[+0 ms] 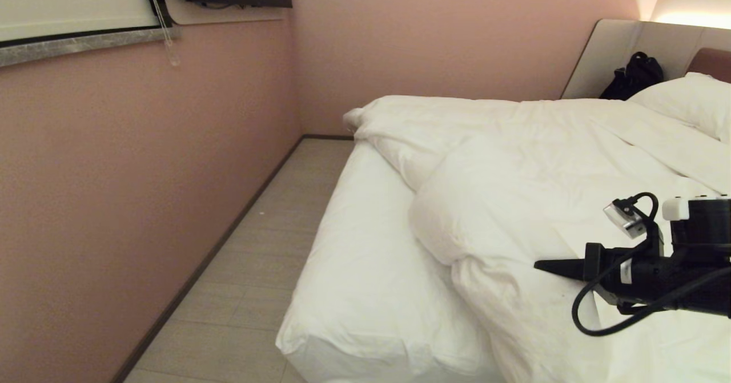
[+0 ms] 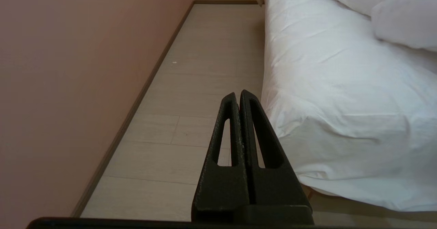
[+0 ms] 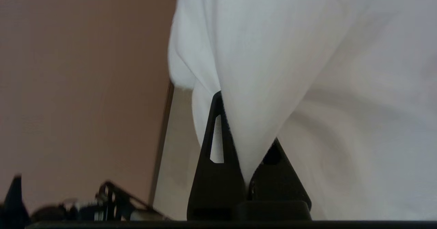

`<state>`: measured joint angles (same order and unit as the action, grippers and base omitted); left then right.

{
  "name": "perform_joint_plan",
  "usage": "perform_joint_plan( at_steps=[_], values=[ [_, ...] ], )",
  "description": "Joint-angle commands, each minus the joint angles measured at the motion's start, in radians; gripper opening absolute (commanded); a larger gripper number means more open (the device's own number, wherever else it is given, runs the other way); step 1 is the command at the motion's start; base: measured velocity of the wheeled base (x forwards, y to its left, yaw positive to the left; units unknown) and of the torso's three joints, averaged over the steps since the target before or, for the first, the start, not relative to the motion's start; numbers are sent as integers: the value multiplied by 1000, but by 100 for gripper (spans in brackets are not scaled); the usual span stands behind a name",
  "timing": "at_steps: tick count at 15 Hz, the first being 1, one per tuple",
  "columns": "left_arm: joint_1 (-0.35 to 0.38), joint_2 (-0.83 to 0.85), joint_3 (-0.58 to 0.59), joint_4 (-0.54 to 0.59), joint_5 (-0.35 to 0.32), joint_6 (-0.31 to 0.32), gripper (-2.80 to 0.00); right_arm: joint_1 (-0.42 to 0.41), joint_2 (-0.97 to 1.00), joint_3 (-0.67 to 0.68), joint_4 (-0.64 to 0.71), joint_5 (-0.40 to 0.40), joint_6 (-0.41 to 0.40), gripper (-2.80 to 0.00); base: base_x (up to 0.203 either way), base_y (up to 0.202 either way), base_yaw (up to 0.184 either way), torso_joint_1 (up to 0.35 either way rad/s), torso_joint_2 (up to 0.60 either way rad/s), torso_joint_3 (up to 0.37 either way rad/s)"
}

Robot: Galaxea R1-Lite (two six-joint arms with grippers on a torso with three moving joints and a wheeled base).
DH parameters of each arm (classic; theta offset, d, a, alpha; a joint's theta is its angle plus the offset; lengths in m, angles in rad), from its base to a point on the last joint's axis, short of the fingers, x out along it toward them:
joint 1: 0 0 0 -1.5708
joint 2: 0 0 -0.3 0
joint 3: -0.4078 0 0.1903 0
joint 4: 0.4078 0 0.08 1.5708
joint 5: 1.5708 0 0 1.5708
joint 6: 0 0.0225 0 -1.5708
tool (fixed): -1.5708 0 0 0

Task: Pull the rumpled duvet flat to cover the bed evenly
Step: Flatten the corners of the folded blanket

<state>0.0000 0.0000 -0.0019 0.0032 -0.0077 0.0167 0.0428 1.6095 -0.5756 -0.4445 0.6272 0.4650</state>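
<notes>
White head view: duvet bunched on far/right part of bed, sheet bare at near-left corner; right gripper low right over duvet.
L wrist view: left gripper jaws pressed together, empty, above floor beside bed.
R wrist view: right gripper jaws pinching duvet fold.

One bed, one duvet, one pillow, one bag.
</notes>
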Motion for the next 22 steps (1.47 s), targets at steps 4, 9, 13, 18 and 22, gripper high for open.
perform_joint_plan(
  at_steps=[4, 9, 13, 18, 22],
  values=[
    [0, 0, -1, 0, 0, 0, -280, 146, -59, 93, 1, 3, -138, -280, 0, 0, 0, 0, 0, 0],
    [0, 0, 0, 0, 0, 0, -280, 218, -49, 181, 1, 3, -327, -280, 0, 0, 0, 0, 0, 0],
    [0, 0, -1, 0, 0, 0, -280, 247, -18, 207, 2, -7, -375, -280, 0, 0, 0, 0, 0, 0],
    [0, 0, 0, 0, 0, 0, -280, 264, 44, 198, -5, -90, -391, 0, 0, 0, 0, 0, 0, 0],
    [0, 0, 0, 0, 0, 0, -280, 261, -32, 172, -2, -157, -372, 0, 0, 0, 0, 0, 0, 0]
  ],
)
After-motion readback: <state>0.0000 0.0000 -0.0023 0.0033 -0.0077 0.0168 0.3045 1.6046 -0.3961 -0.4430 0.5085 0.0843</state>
